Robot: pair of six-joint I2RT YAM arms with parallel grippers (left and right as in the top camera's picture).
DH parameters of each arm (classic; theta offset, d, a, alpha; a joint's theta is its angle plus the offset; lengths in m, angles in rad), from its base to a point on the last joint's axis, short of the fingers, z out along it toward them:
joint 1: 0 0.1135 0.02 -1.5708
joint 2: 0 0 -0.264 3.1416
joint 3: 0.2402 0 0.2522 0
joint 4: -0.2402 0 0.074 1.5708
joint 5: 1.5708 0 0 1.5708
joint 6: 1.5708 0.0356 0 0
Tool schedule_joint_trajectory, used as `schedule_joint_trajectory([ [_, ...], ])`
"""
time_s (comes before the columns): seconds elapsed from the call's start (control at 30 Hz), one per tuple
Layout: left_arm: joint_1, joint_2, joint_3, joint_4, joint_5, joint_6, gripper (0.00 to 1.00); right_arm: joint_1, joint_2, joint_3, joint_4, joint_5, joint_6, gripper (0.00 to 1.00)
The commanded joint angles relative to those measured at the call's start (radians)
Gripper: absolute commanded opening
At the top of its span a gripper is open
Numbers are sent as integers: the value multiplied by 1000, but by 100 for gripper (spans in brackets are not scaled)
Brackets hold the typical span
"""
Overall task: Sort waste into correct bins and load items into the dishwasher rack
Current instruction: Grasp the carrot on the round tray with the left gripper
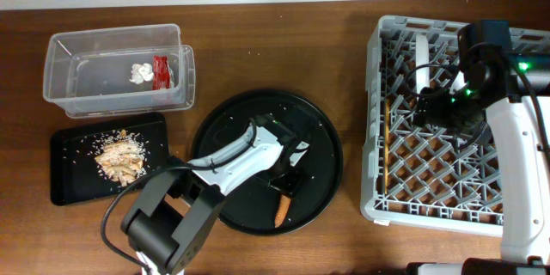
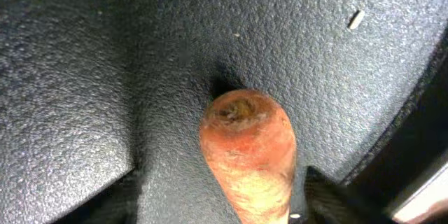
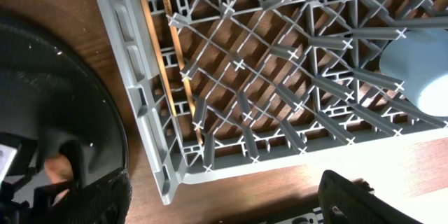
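Observation:
The orange carrot (image 1: 281,210) lies on the big round black tray (image 1: 318,137). My left gripper (image 1: 288,185) is open and low over it. In the left wrist view the carrot (image 2: 246,147) lies between the fingers (image 2: 217,199) with a gap on the left side. The clear tub (image 1: 60,51) holds the white tissue (image 1: 141,72) and the red wrapper (image 1: 161,70). The black rectangular tray (image 1: 69,180) holds the food scraps (image 1: 120,156). My right gripper (image 1: 438,103) is open and empty over the grey rack (image 1: 375,120). The rack holds the wooden stick (image 3: 164,63), the light-blue cup (image 3: 420,70) and a white plate (image 1: 423,51). The plate stands on edge.
The round tray's rim (image 3: 105,98) lies close to the rack's left wall (image 3: 133,91), with a strip of wooden table (image 3: 140,161) between them. Wooden table (image 1: 284,43) shows behind the round tray. The right arm covers the rack's right side.

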Motion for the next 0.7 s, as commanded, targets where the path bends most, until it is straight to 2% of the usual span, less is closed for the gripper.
schedule_joint_trajectory([
  [0.0, -4, 22, -8, -1, 11, -5, 64, -3, -1, 3, -2, -5, -6, 85],
  [0.13, -4, 22, -8, -24, -108, -5, 63, -3, -1, 3, -5, -5, -7, 85],
  [0.2, -4, 22, -8, -36, -171, -6, 59, -3, -1, 3, -5, -5, -7, 85],
  [0.3, -4, 22, -8, -47, -259, -74, 51, -3, -1, 3, -5, -5, -7, 85],
  [0.37, -4, 22, -8, -43, -262, -74, 48, -3, -1, 3, -5, -5, -6, 85],
  [0.43, -4, 22, -8, -43, -262, -74, 34, -3, -1, 3, -5, -5, -6, 85],
  [0.47, -4, 22, -8, -43, -261, -73, 30, -3, -1, 3, -5, -5, -7, 85],
  [0.53, -4, 22, -8, -43, -259, -73, 28, -3, -1, 3, -5, -5, -6, 85],
  [0.67, -4, 22, -8, -50, -258, -73, 16, -3, -1, 3, -8, -5, -6, 85],
])
